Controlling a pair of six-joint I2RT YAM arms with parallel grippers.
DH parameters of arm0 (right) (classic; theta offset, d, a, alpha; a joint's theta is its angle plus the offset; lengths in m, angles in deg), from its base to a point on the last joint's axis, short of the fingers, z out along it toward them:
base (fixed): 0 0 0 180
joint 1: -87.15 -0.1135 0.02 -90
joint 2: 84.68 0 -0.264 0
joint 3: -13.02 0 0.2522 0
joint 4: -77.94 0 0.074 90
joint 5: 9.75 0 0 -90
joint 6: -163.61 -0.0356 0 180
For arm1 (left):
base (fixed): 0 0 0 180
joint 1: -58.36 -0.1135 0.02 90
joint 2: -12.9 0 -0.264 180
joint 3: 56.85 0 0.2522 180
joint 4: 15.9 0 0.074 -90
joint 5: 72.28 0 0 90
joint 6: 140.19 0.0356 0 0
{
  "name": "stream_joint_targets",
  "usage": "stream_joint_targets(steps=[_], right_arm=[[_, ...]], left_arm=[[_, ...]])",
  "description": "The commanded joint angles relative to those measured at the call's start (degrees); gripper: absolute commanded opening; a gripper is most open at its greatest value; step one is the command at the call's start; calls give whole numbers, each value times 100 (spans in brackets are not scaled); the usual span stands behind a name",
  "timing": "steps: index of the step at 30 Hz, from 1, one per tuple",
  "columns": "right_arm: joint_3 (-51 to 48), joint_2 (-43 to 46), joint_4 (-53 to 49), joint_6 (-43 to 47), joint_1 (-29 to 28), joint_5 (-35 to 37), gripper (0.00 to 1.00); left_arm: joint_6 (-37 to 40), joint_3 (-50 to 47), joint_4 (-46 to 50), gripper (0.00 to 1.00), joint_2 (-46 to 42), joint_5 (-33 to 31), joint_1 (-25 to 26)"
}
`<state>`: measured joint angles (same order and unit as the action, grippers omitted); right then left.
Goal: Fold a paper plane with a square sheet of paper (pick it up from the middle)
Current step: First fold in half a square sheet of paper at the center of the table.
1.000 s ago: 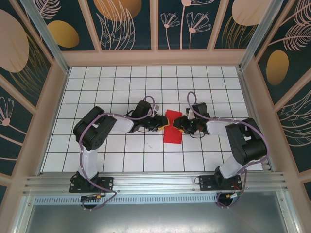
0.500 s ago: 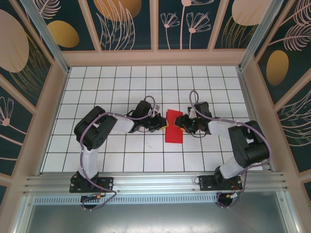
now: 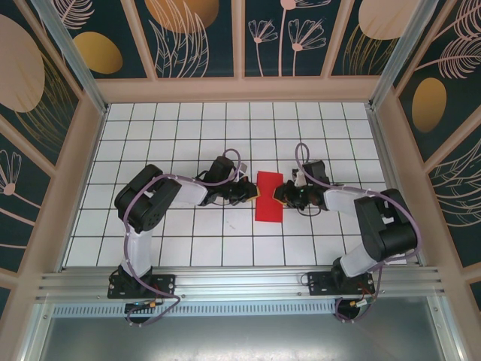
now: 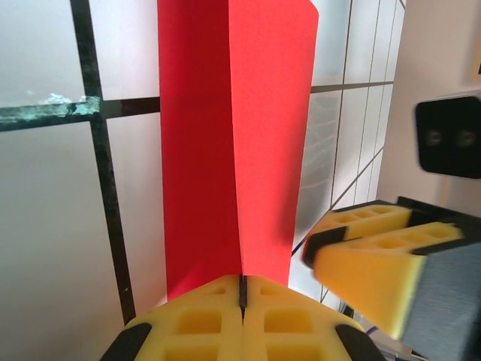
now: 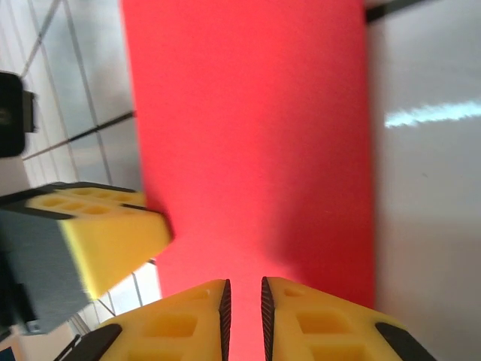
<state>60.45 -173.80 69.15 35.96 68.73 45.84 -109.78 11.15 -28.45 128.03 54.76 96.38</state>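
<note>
One bright red folded sheet of paper [image 3: 268,196] lies on one white tiled table [image 3: 188,128]. Two black robot arms flank the sheet: the left arm [image 3: 146,199] and the right arm [image 3: 379,222]. There are two grippers, the left gripper [image 3: 250,191] and the right gripper [image 3: 279,193], each with two yellow foam fingers [image 4: 203,323].

Red paper [image 4: 255,128] ahead of the left claw [image 4: 242,292] looks matt and smooth. The worktop [image 4: 52,226] under it is glossy white tile. Claw pads [image 4: 199,325]: matt yellow plastic.
</note>
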Motion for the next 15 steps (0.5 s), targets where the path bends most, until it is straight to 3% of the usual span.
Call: stream_joint_targets(steps=[1,5,15], right_arm=[[-143,-224,127,142,34,-24,22],[-89,-280,5,214,33,45,24],[-690,1019,-52,-22,6,-375,26]], left_arm=[[201,116,116,0,62,25,3],[242,119,146,0,107,23,8],[456,355,430,0,94,-107,1]])
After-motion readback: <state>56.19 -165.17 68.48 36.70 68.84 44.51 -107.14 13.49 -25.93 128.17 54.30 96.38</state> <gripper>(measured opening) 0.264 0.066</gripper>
